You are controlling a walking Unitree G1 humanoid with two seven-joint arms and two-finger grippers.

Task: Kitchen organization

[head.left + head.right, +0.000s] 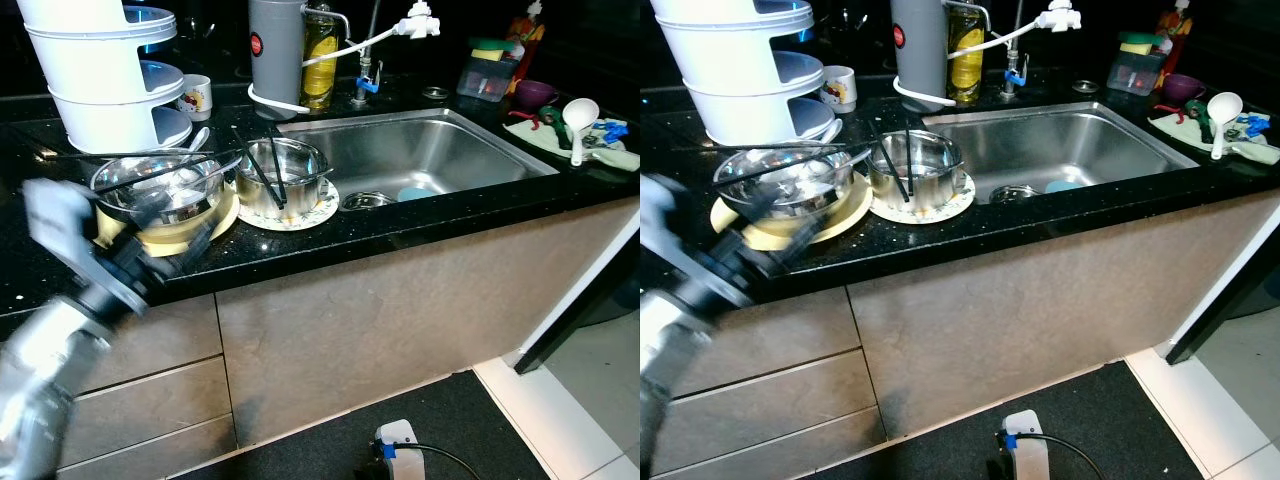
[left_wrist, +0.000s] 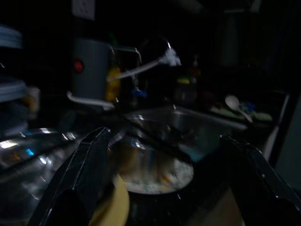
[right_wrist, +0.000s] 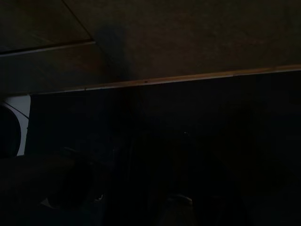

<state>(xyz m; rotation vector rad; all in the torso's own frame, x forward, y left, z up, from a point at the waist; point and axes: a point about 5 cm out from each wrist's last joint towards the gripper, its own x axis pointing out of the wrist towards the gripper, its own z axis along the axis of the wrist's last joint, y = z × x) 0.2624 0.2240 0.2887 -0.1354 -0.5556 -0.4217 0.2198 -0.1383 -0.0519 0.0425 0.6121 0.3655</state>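
Observation:
A large steel bowl (image 1: 160,185) holding utensils sits on a yellow plate (image 1: 228,212) on the black counter (image 1: 420,225). Beside it a smaller steel pot (image 1: 290,160) with black chopsticks (image 1: 268,180) stands on a patterned plate (image 1: 322,208). My left arm is raised and blurred at the left. Its gripper (image 1: 195,242) is open at the counter's front edge, just in front of the yellow plate. In the left wrist view the two black fingers (image 2: 89,160) stand wide apart, with the pot (image 2: 141,160) beyond them. The right wrist view is very dark, with cabinet fronts and floor.
The steel sink (image 1: 440,145) holds a blue item (image 1: 412,194). A white stacked rack (image 1: 100,80), a mug (image 1: 197,97), a grey canister (image 1: 275,45) and an oil bottle (image 1: 320,55) line the back. A white ladle (image 1: 578,120) lies at the right. My right arm's white wrist with a cable (image 1: 397,440) is held above the floor mat.

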